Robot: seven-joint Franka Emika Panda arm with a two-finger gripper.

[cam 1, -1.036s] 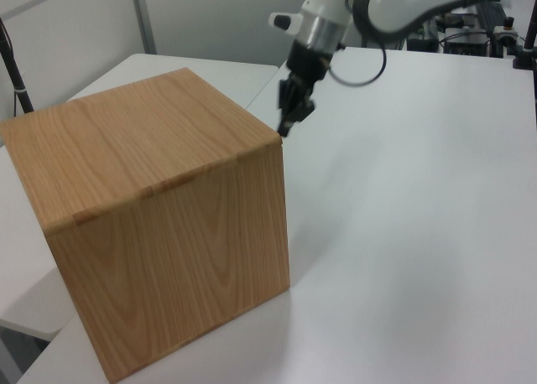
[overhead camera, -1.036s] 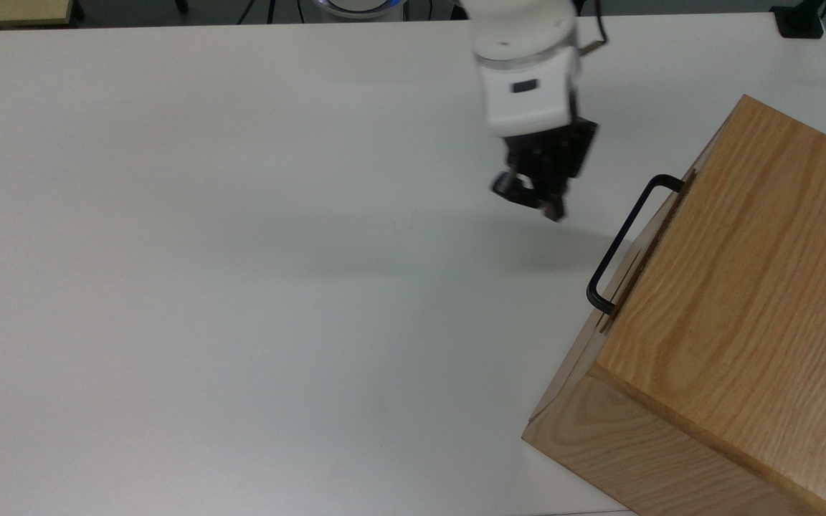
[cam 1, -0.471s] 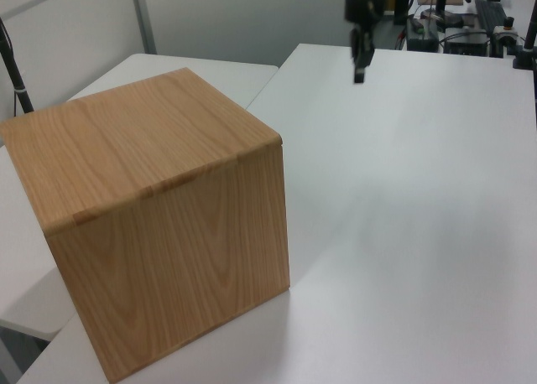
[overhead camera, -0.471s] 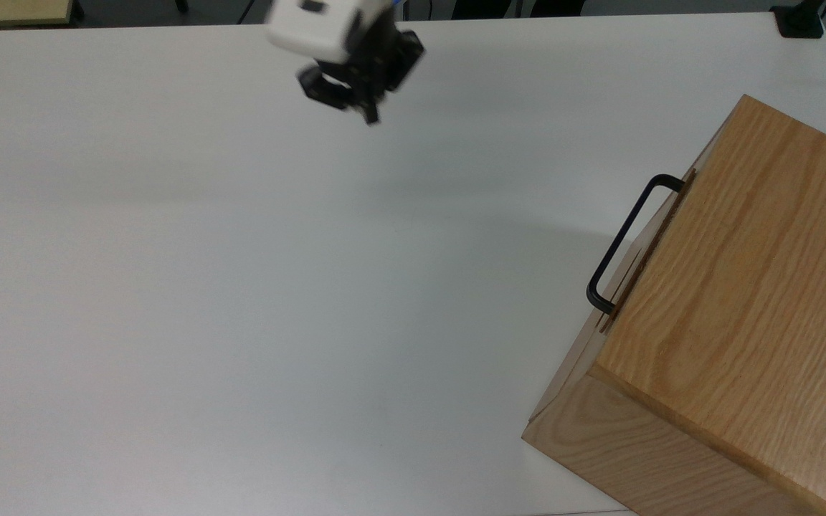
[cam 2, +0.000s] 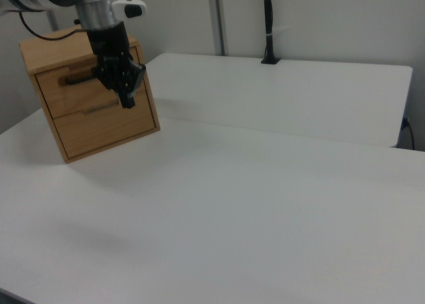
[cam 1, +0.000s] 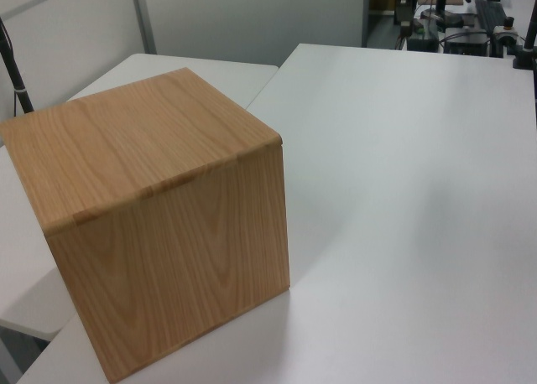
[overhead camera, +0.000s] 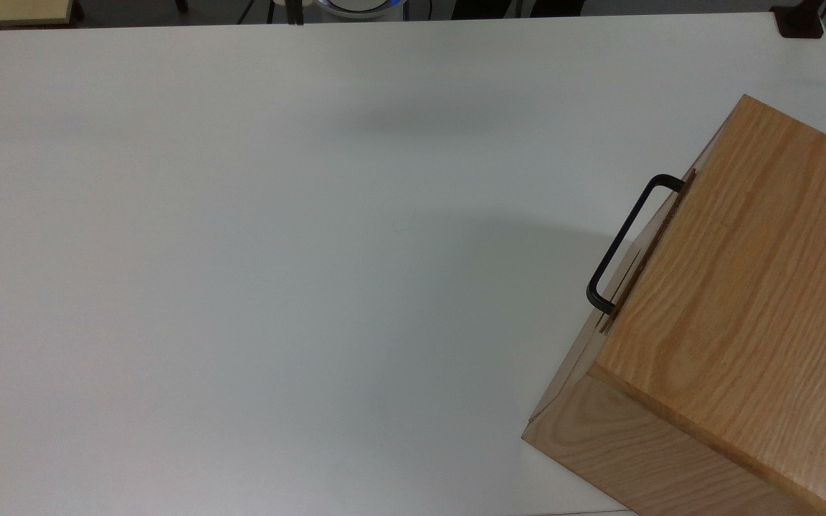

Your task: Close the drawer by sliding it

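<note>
The drawer (cam 2: 66, 98) is the upper one of the wooden cabinet (cam 2: 99, 128) at the right view's left, and its front lies about flush with the cabinet face. Its black U-shaped handle (cam 2: 74, 79) sticks out toward the table. In the top view the handle (overhead camera: 621, 240) juts from the cabinet (overhead camera: 743, 301) at the right edge, with only a thin dark seam behind it. My gripper (cam 2: 126, 98) hangs pointing down, well away from the drawer front and to the right view's right of the handle. It holds nothing.
The cabinet (cam 1: 159, 208) stands on a wide white table (overhead camera: 277, 272). A black post (cam 2: 267, 25) is clamped at the table's far edge in the right view. A second white table (cam 1: 193, 65) adjoins behind the cabinet in the left view.
In the top and left views the arm swung away from the handle toward the table's far side and went out of frame. The drawer and cabinet have not moved.
</note>
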